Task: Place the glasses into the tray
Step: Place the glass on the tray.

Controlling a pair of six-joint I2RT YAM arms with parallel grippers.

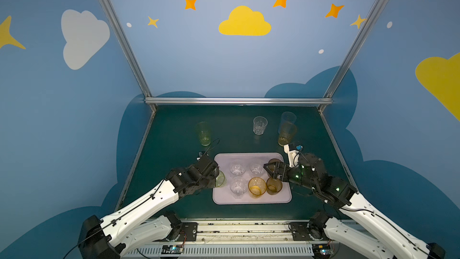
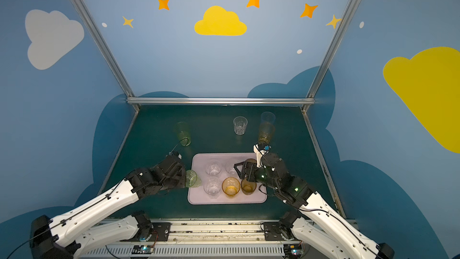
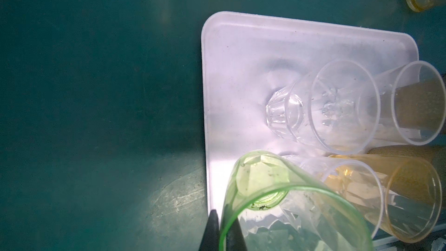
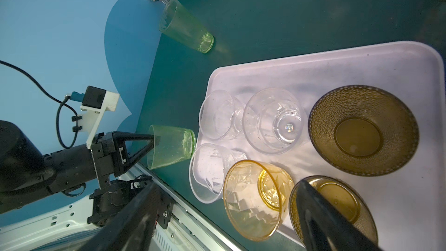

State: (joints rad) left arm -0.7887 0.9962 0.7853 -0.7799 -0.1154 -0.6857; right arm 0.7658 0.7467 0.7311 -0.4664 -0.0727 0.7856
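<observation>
Short green glass (image 4: 176,149), rim pinched by left hand (image 4: 155,138): all views.

Teal table (image 1: 231,130), lilac tray (image 1: 225,196), eleven tumblers (image 1: 260,125)

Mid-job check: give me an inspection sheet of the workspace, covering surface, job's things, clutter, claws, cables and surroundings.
Surface: dark green tabletop, scuffed.
Job's things: tray holds three clear glasses, an amber glass and two brown glasses. Outside it stand a tall green glass, a clear glass, a tall amber glass and a tall blue glass.
Clutter: nothing seen.
Claws: left claw shut on the short green glass by its rim, at the tray's edge. Right claw open, over the brown glasses.
Cables: camera cable loops beside the left claw, clear of the glasses.
Surroundings: blue painted walls, aluminium frame.
</observation>
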